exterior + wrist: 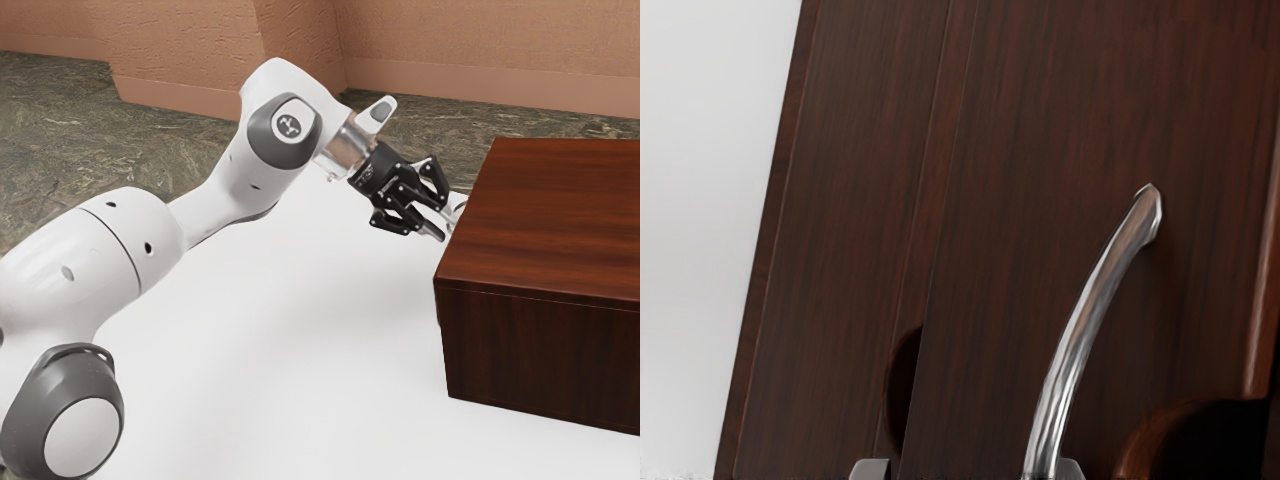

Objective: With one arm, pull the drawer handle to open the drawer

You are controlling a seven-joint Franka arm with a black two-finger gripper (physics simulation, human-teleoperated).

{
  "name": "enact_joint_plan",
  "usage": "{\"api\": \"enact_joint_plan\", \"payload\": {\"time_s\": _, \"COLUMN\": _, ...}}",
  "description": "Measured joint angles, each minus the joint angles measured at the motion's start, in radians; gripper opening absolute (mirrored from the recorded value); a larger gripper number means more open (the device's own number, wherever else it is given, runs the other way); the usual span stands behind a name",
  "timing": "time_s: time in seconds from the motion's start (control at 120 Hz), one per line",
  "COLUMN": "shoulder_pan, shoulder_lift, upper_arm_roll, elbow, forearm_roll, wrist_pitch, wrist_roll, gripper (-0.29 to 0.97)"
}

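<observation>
Terracotta plaster walls (480, 40) and a mottled grey-green floor (80, 110) lay behind the gripper, beyond the work surface. White table (300, 360) spread beneath it, bare on the arm's side. Franka arm (200, 210), white with grey joint caps, came in from the exterior view's left and reached toward the exterior view's right.

Dark wood cabinet (550, 260) sat on the table straight ahead of the gripper, its top above finger height. Drawer front (1040, 120) faced the hand squarely at close range, grain running along the panel, with rounded cut-outs near the fingers. Could not tell from either view whether the drawer was out at all.

Gripper (438, 212): black, levelled at the cabinet's near face, jaws spread apart, not clamped on anything. Curved metal handle (1090, 310) stood off the drawer front just ahead of the hand. Its lower end ran down between the two fingertips (870, 468), close against one and well apart from the other. In the exterior view the handle showed as a pale glint just past the finger ends.
</observation>
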Motion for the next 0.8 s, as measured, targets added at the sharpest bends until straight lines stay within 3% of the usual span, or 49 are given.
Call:
{"api": "enact_joint_plan", "payload": {"time_s": 0.267, "shoulder_pan": 0.001, "shoulder_lift": -0.004, "upper_arm_roll": 0.007, "elbow": 0.007, "forearm_roll": 0.014, "wrist_pitch": -0.028, "wrist_roll": -0.006, "gripper": -0.02}}
{"api": "enact_joint_plan", "payload": {"time_s": 0.8, "shoulder_pan": 0.018, "shoulder_lift": -0.009, "upper_arm_roll": 0.017, "elbow": 0.018, "forearm_roll": 0.032, "wrist_pitch": -0.029, "wrist_roll": -0.01, "gripper": -0.05}}
